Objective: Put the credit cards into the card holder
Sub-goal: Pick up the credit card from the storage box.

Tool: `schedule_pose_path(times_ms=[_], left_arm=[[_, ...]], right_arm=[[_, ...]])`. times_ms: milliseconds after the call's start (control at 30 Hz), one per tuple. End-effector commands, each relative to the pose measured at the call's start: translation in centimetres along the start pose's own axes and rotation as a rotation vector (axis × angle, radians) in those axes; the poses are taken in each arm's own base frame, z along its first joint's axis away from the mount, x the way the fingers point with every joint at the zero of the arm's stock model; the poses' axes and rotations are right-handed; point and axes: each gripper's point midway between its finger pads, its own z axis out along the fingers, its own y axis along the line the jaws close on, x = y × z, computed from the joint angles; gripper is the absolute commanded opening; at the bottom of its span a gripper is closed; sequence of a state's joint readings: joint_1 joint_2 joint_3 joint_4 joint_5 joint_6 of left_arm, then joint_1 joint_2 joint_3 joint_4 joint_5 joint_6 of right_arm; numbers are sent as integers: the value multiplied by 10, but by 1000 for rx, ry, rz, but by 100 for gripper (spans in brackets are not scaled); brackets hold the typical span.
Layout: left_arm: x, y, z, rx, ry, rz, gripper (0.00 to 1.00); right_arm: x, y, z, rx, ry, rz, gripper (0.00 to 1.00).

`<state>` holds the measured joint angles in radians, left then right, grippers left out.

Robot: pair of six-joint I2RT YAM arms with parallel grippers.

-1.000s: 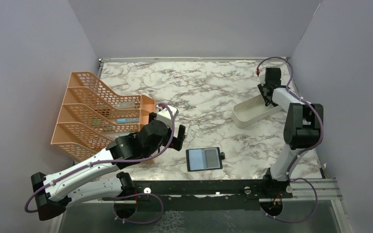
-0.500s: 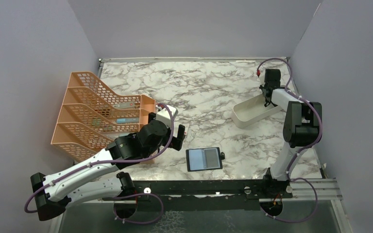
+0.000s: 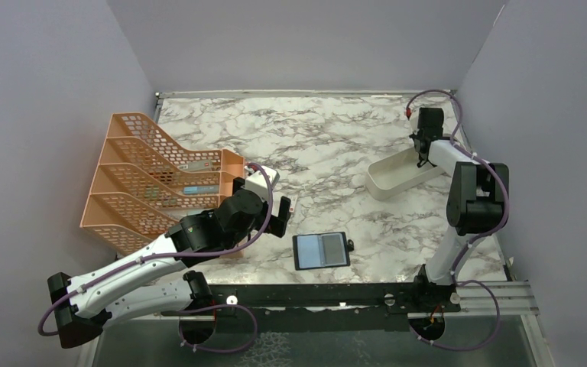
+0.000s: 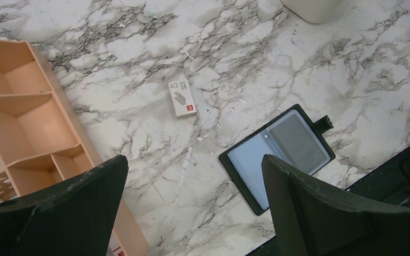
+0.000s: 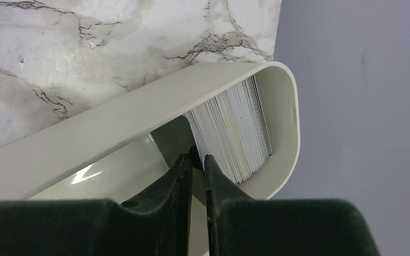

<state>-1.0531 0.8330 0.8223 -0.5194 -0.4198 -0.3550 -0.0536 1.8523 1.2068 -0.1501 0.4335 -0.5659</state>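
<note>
Top view: the card holder (image 3: 321, 250) lies spread open near the left end effector (image 3: 275, 210), ready for loading, on a marble tabletop (image 3: 329, 138) between lilac walls.

Left wrist: the jaws stand wide, the card holder below-right.

Right wrist: the right end effector (image 5: 197, 160) is narrowed inside the white tray (image 5: 112, 122), beside a stack of pale cards (image 5: 235, 133). Grip unclear.

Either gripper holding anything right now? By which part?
Left gripper: open, nothing. Right gripper: nearly shut inside the white tray, at the near end of the card stack. It may be pinching a card edge, but that cannot be told.
</note>
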Motion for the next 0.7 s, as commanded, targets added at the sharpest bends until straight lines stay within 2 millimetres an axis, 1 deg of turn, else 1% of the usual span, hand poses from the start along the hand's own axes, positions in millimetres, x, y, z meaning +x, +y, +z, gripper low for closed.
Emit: schedule_pose_path(times_ms=[0,67,167,333,500,667], left_arm=[[1,7,-2,-29,-7,-1,99],[1,8,-1,-31,-7,-3,99],[0,7,-2,-30,-8,-5,99],[0,7,-1,-30,-5,-8,99],[0,9,-1,-34,-7,-9,99],[1,10,-3,-37,-10,-17,99]], right_arm=[[-15,-30,-14,89,-49,71,16],[-18,-31,-17,82,-59,81,14],[-22,-27,-22,42,-73,95,9],[-29,-11,-38,-80,-95,131,1],[-34,-1,-59,-159,-105,189,1],[-50,0,-85,-223,-154,288,1]])
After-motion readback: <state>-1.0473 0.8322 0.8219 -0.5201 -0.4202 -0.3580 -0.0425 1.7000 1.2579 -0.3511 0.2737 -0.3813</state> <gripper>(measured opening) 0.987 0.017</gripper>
